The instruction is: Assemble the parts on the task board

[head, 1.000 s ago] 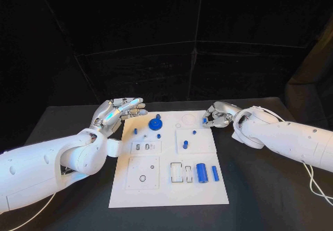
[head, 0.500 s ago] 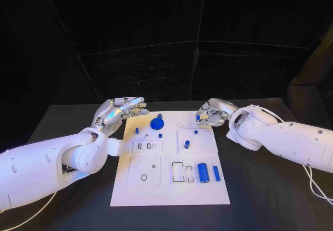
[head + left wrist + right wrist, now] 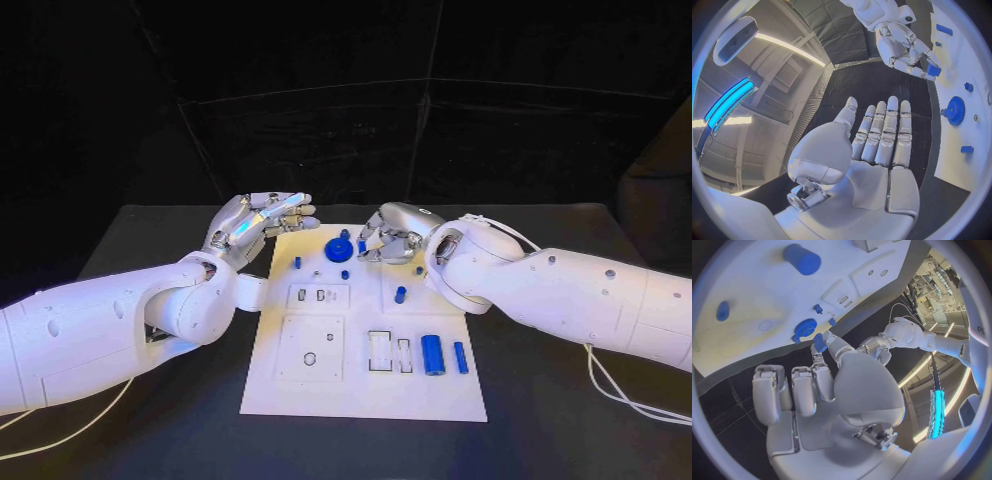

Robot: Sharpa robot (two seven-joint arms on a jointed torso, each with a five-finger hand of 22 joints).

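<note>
The right hand [image 3: 387,232] pinches one small blue part [image 3: 819,342] between thumb and a fingertip, its other fingers curled in; it hangs over the far end of the board [image 3: 368,390], just beside the gear [image 3: 339,251]. The left hand [image 3: 257,222] holds nothing, fingers straight and side by side, thumb apart, at the board's far left corner.

On the board lie one blue gear, a large cylinder [image 3: 433,355] with a thinner one [image 3: 460,357] beside it near the right edge, and five small blue pieces: one [image 3: 297,263] left of the gear, one just behind it, one [image 3: 345,274] just nearer than it, one [image 3: 401,294] mid-board, and one [image 3: 420,270] by the right arm.
</note>
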